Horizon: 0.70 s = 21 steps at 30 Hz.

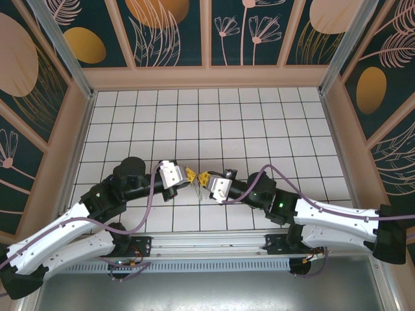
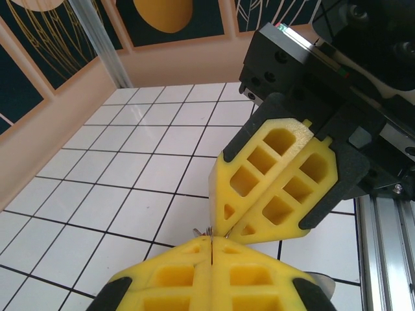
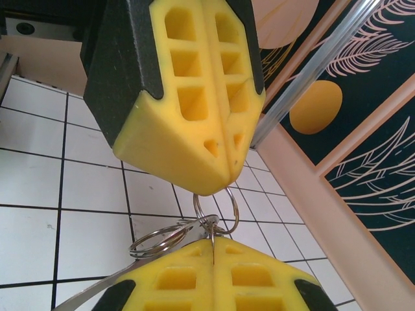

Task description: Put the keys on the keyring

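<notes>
Step in hand, judged: threading. The right gripper (image 3: 213, 246), black with yellow honeycomb pads, has its jaws closed on the keyring (image 3: 209, 225), a set of thin silvery wire loops with a pale grey strip trailing down-left. The matching left gripper (image 3: 224, 186), also closed, nips the small upper loop. Only the keyring's small loops run tip to tip, above the white tiled table (image 3: 39, 194). The next move likely calls for parting a coil and loosening the right pinch.
</notes>
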Each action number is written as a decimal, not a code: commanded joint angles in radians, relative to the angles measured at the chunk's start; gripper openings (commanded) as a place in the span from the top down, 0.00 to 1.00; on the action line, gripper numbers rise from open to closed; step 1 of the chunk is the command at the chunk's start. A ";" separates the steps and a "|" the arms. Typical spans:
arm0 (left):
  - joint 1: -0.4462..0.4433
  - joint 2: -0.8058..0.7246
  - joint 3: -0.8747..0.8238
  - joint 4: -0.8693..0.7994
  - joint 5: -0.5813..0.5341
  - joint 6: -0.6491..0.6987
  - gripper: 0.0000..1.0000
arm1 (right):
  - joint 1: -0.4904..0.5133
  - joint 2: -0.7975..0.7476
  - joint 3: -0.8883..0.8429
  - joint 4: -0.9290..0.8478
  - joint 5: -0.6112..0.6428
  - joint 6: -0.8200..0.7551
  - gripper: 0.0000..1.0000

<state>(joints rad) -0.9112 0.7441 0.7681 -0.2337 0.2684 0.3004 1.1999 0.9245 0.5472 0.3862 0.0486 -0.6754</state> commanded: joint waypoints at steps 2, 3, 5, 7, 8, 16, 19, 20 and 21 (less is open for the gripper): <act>-0.003 -0.010 -0.004 0.043 -0.014 -0.020 1.00 | 0.020 -0.024 -0.010 0.062 0.041 -0.015 0.98; -0.003 -0.011 -0.004 0.043 -0.015 -0.018 1.00 | 0.025 -0.024 -0.012 0.062 0.044 -0.017 0.97; -0.003 -0.009 -0.004 0.043 -0.015 -0.019 1.00 | 0.028 -0.024 -0.013 0.064 0.052 -0.018 0.96; -0.002 -0.010 -0.004 0.043 -0.017 -0.018 1.00 | 0.030 -0.026 -0.015 0.065 0.055 -0.017 0.94; -0.002 -0.011 -0.004 0.043 -0.018 -0.019 1.00 | 0.033 -0.027 -0.016 0.068 0.057 -0.017 0.91; -0.002 -0.008 -0.004 0.045 -0.024 -0.019 1.00 | 0.040 -0.035 -0.027 0.076 0.063 -0.011 0.89; -0.002 -0.007 -0.004 0.046 -0.028 -0.020 1.00 | 0.042 -0.038 -0.030 0.075 0.062 -0.009 0.89; -0.002 -0.006 -0.003 0.046 -0.029 -0.020 1.00 | 0.042 -0.038 -0.030 0.074 0.060 -0.008 0.90; -0.002 -0.005 -0.004 0.047 -0.030 -0.020 1.00 | 0.042 -0.037 -0.030 0.072 0.060 -0.005 0.90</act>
<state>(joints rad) -0.9112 0.7441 0.7681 -0.2310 0.2501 0.2996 1.2324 0.9058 0.5323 0.4164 0.0898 -0.6823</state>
